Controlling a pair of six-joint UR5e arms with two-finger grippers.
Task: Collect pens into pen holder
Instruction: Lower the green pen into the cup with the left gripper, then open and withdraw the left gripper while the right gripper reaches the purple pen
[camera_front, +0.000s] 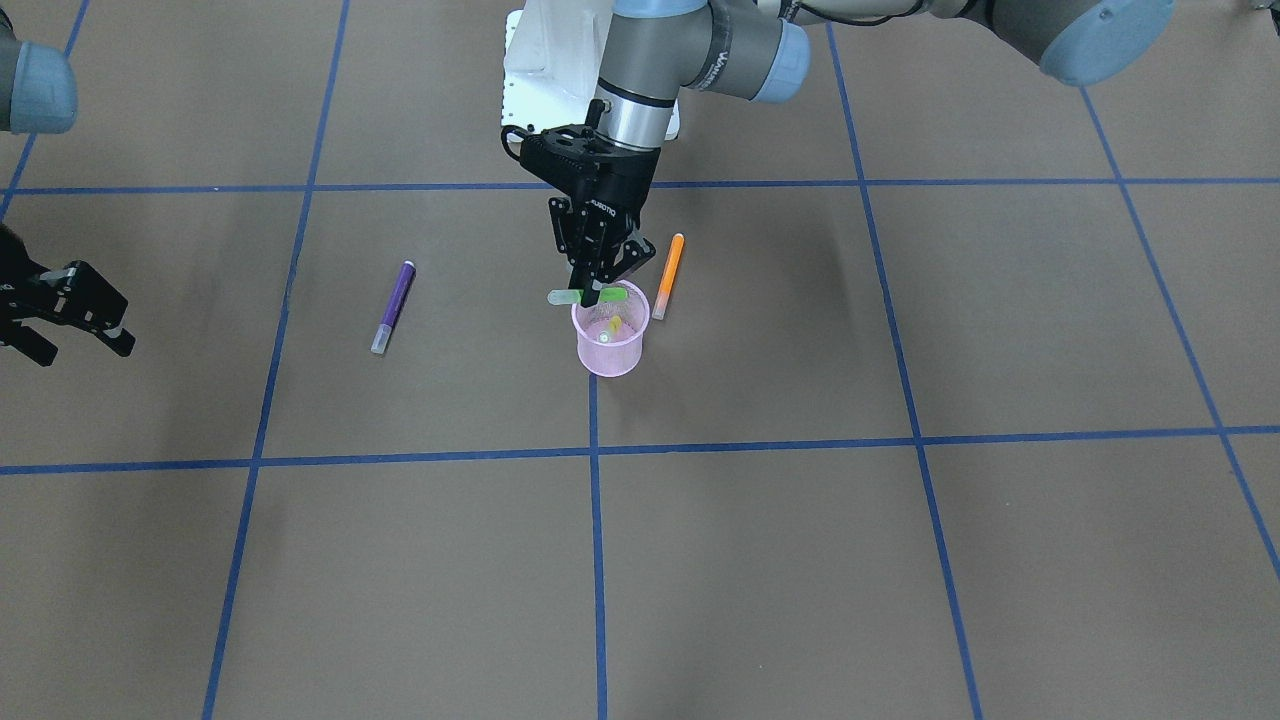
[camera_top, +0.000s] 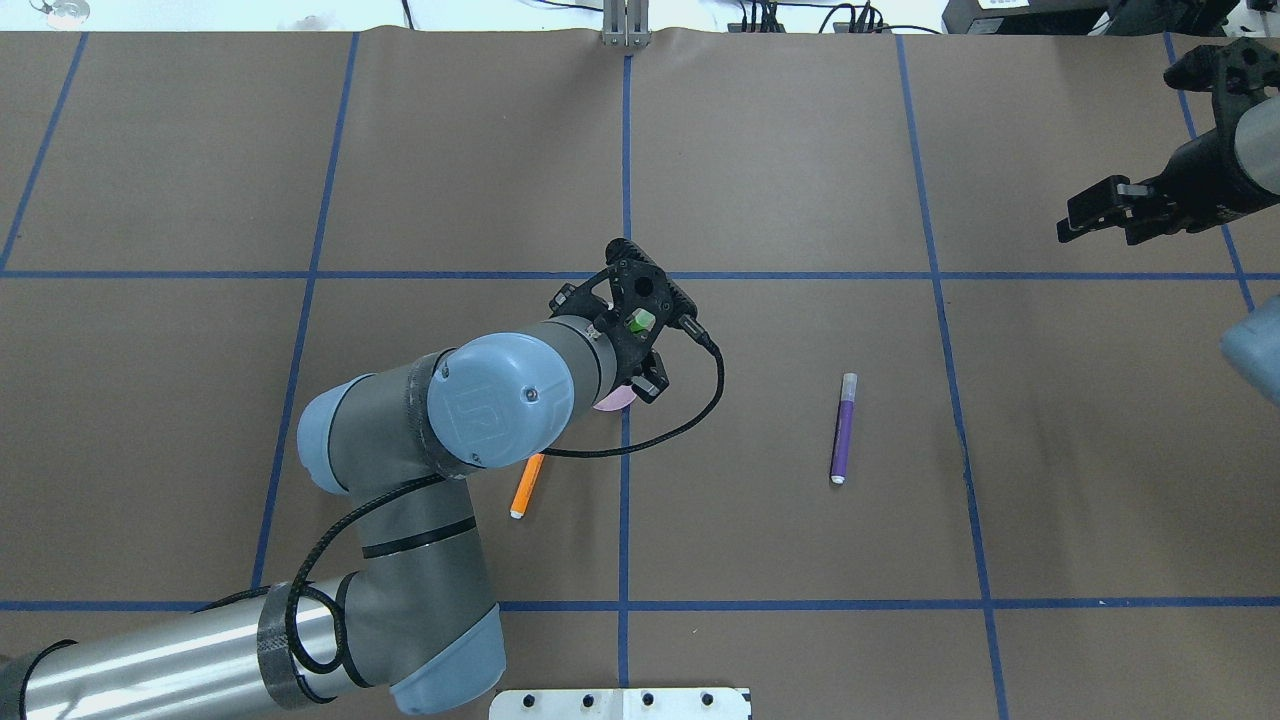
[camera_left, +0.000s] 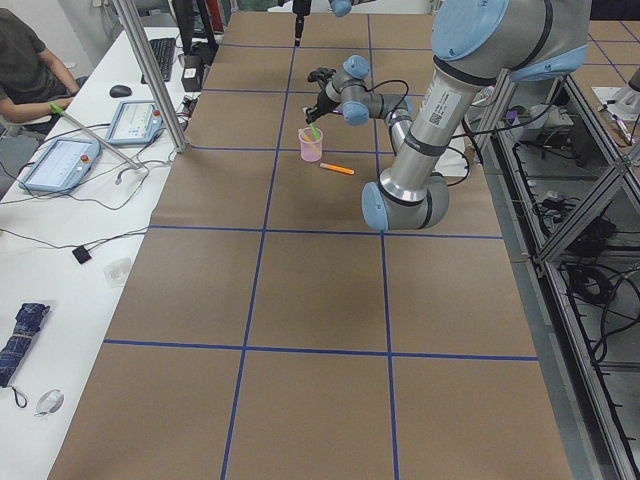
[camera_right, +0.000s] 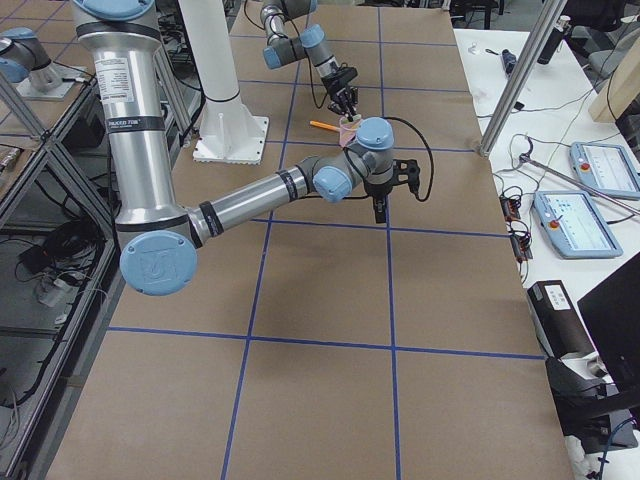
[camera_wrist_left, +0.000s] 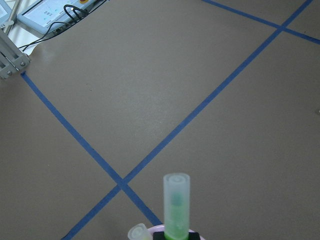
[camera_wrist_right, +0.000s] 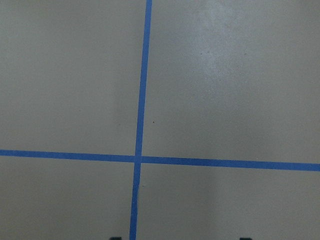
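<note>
While the slim green pen (camera_front: 620, 295) with its pale translucent cap is clamped level between the fingers of the left hand (camera_front: 598, 290), it is held just above the mouth of the small round pink wire-mesh pen holder (camera_front: 610, 352). The holder is stood upright on a blue tape line, near the middle of the table (camera_front: 900, 560). A yellow pen (camera_front: 613, 326) is seen leaning inside it.

An orange pen (camera_front: 668, 276) is laid flat just beside the holder on the robot's left. A purple pen (camera_front: 393, 306) is laid flat well apart on the robot's right. The right hand (camera_front: 80, 345) is held out over bare table, fingers spread, with nothing between them.

The table is covered in matt brown paper and ruled into large squares by blue tape. A white base plate (camera_front: 540, 60) is bolted at the robot's edge. Across from the robot, a long white worktop (camera_left: 60, 260) is loaded with two grey teach pendants (camera_left: 60, 165), cables and a keyboard (camera_left: 163, 55). A person (camera_left: 25, 60) is seated there, and aluminium posts (camera_left: 150, 70) are fixed along that edge.
</note>
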